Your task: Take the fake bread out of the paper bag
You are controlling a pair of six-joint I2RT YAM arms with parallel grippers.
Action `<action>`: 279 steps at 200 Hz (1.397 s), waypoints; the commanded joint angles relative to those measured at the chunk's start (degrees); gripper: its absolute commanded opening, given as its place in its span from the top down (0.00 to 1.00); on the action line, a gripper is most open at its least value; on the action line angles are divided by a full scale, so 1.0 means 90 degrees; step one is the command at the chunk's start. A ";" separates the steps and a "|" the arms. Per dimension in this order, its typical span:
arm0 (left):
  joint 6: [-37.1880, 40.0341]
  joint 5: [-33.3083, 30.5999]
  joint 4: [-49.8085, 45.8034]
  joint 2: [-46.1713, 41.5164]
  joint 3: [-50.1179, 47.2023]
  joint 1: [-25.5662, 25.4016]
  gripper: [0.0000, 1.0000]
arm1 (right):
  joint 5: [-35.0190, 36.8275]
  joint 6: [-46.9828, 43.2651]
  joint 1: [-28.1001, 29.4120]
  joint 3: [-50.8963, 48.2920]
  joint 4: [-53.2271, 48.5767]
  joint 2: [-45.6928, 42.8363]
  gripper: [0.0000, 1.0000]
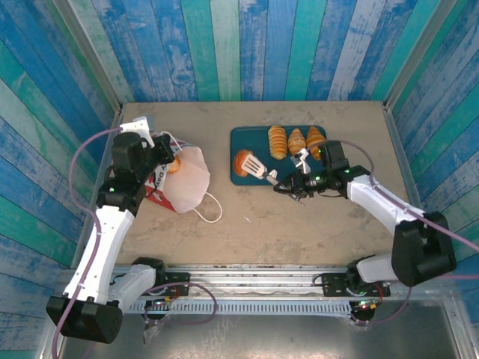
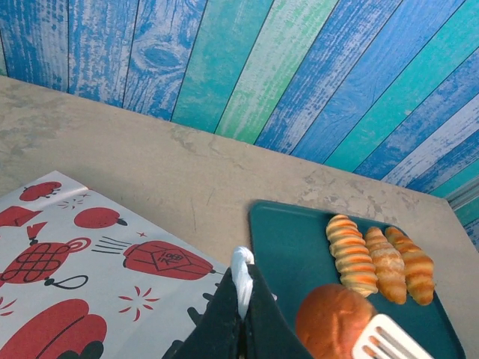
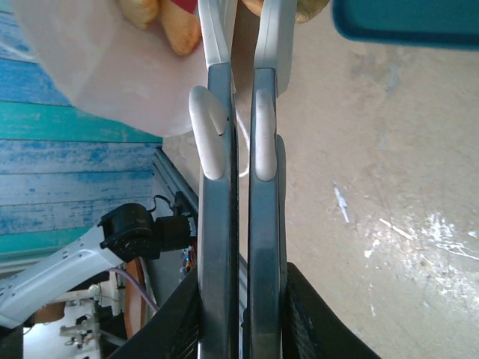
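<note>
Four pieces of bread (image 1: 278,142) lie on the tray (image 1: 239,138) at 1 o'clock; some wait inside the paper bag (image 1: 191,176) at 9 o'clock. The left claw (image 2: 244,283) pinches its cord (image 2: 241,262), and the right claw (image 1: 290,185) squeezes tongs (image 1: 258,166).

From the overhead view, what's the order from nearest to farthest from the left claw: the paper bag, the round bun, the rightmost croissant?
1. Paper bag, at the left, pinched by the left gripper itself.
2. Round bun, on the tray's left end.
3. Rightmost croissant, at the tray's right end.
</note>
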 commanded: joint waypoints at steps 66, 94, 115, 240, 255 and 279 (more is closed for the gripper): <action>0.0010 0.0034 0.0265 -0.0011 -0.0120 -0.0003 1.00 | -0.0001 0.0152 -0.0681 -0.0083 0.0341 0.0835 0.72; 0.0036 0.0026 0.0270 -0.0001 -0.0125 -0.0003 1.00 | 0.0213 0.0059 -0.0908 -0.0170 0.0070 0.0749 0.70; 0.0045 0.0016 0.0280 0.0009 -0.0139 -0.0003 1.00 | 0.0261 -0.0107 -0.0945 -0.0115 -0.0169 0.0596 0.67; 0.0008 0.0088 0.0381 -0.0035 -0.0186 -0.0003 1.00 | 0.4880 -0.2440 0.1036 0.2004 -0.2628 -0.0390 0.60; 0.0013 0.0067 0.0378 -0.0073 -0.0169 -0.0003 1.00 | 0.5707 -0.2684 0.1570 0.2518 -0.2816 -0.0116 0.60; 0.0053 0.0027 0.0271 -0.0160 -0.0132 -0.0003 1.00 | 0.6176 -0.2719 0.1928 0.3401 -0.3520 0.0627 0.59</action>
